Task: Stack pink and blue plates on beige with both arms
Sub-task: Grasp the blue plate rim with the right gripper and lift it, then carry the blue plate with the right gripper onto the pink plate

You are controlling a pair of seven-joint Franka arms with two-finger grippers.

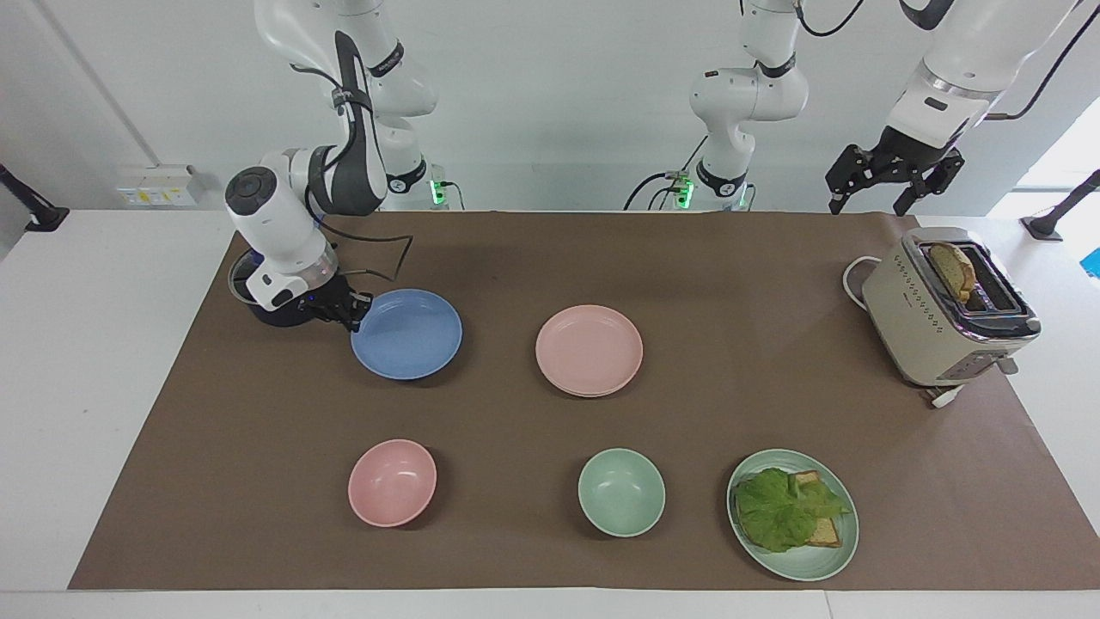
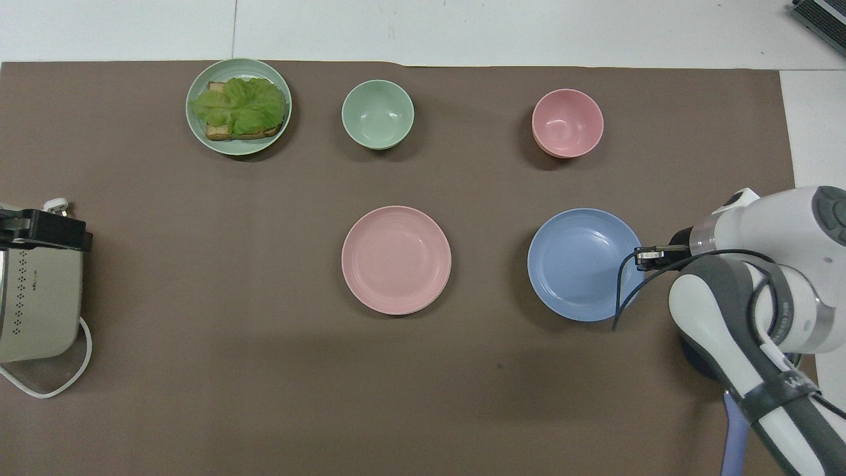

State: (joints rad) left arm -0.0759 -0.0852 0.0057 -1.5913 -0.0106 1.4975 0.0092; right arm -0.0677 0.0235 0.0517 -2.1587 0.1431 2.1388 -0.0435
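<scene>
A mint-green plate [image 1: 792,514] near the edge of the brown mat [image 1: 550,258] farthest from the robots, toward the left arm's end, was seen to carry a lettuce leaf [image 1: 782,509] laid over slices of bread [image 1: 823,531]. A mint-green bowl [image 1: 621,492] and a pink bowl [image 1: 392,482] in the same row were seen with nothing in them. A slice of toast [image 1: 952,269] was held upright in one slot of the beige toaster [image 1: 945,309] at the left arm's end of the table.

The pink plate [image 1: 589,350] was found at the middle of the mat, resting on a second plate of which only a pale rim was shown beneath it in the facing view; its colour could not be told with certainty. The blue plate [image 1: 406,334] was held by its rim in the right gripper [image 1: 354,311], whose fingers were closed on it, and was lifted and tilted above the mat, toward the right arm's end. The left gripper [image 1: 889,185] was held with its fingers spread wide and nothing between them, raised over the mat's edge near the toaster, where that arm waited.

In the overhead view the lower plate was hidden entirely under the pink plate [image 2: 396,259], and of the left gripper [image 2: 41,230] only a dark block over the toaster [image 2: 36,297] was shown. The blue plate's shadow was given by both views. The fingertips [image 2: 651,255] at the blue plate [image 2: 585,264] were shown more plainly from overhead.
</scene>
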